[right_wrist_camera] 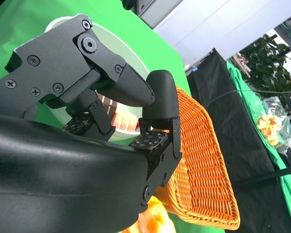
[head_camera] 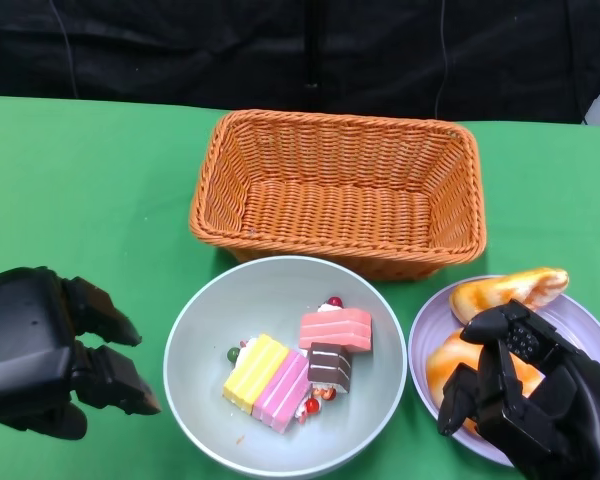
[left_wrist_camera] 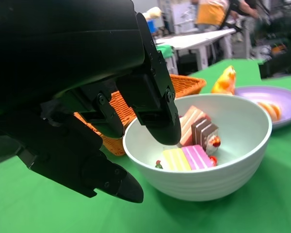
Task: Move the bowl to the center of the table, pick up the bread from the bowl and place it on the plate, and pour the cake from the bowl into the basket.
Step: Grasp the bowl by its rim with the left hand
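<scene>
Green cloth covers the table (head_camera: 90, 180). Bowl (head_camera: 205, 330), pale grey-green, sits lower centre of head view, just below the orange wicker basket (head_camera: 340, 190), which occupies upper centre. Cake (head_camera: 300, 370) lies inside bowl: yellow/pink striped pcs at lower left of the pile, a pink pc and a brown-layered pc at upper right, w/ small red berries between. Plate (head_camera: 590, 330), lilac, sits lower right of frame, just beside bowl, rim-to-rim gap small. Bread (head_camera: 510, 290) is on plate; one golden pc lies along plate's upper edge, a second orange pc is partly hidden under right hand.

Left hand (head_camera: 50, 355): lower left of head view, just left of bowl, not touching; fingers apart, nothing held. Left wrist view confirms: fingertips (left_wrist_camera: 160, 128) hang near bowl rim, empty.

Right hand (head_camera: 530, 395): lower right, over plate, fingers curled down above the orange bread pc. Contact or grip on bread: none.
</scene>
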Robot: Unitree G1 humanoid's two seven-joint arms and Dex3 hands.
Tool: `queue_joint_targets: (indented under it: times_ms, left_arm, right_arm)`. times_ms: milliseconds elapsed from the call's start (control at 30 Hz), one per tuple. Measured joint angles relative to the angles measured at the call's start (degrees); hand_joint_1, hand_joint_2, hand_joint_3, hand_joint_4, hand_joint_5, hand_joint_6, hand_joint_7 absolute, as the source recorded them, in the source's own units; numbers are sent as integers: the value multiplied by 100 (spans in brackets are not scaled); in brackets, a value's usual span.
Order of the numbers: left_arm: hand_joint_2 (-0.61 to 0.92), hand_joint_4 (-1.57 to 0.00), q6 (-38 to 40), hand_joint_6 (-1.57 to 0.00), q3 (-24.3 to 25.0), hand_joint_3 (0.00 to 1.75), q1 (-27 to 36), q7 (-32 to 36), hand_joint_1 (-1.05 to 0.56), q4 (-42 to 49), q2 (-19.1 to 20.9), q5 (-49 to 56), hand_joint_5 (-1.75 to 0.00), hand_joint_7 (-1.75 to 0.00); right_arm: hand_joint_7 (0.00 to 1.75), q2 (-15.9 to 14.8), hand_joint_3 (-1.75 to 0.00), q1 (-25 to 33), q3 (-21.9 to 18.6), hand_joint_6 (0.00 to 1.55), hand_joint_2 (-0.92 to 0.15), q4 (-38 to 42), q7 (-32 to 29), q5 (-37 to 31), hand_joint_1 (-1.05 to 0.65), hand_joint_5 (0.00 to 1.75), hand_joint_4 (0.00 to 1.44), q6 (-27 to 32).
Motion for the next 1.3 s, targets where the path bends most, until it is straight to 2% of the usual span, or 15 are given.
queue_joint_targets:
  times_ms: [233,333,500,767,1000,1167,1300]
  left_arm:
    - [64,-83,-162,-89,-293,0,-497,589,-46,229,-3,973,0,0]
    - [68,-78,-52,-81,-579,1,-701,724,-51,211,1,1459,0,0]
    - [68,-80,117,-81,-891,0,-968,1161,-54,164,85,1952,-1,0]
    - [71,-81,400,-81,-1885,1,-1585,2756,-56,340,224,3240,-1,0]
    - [73,-80,912,-76,-2812,1,-1889,3693,-54,660,410,3845,0,0]
    - [73,-84,1219,-79,-3488,0,-2210,4448,-52,1053,453,4148,-1,-1]
    - [72,-84,1422,-80,-3878,0,-2335,4748,-51,1314,458,4165,-1,-1]
  right_arm:
    - [175,68,-131,-77,27,64,-59,14,-80,-195,-5,175,87,65]
    - [175,80,-131,-142,23,64,-59,88,-95,-310,-6,175,86,67]
    - [175,113,-131,-226,13,65,-58,141,-94,-395,-5,175,86,67]
    - [175,146,-131,-346,-41,66,-57,255,-93,-414,-6,175,86,104]
    - [175,168,-130,-406,-75,65,-59,306,-93,-418,-5,175,86,165]
    - [175,177,-130,-449,-106,66,-58,358,-100,-426,-6,175,86,174]
    - [175,181,-131,-465,-127,66,-59,375,-107,-480,-6,175,86,175]
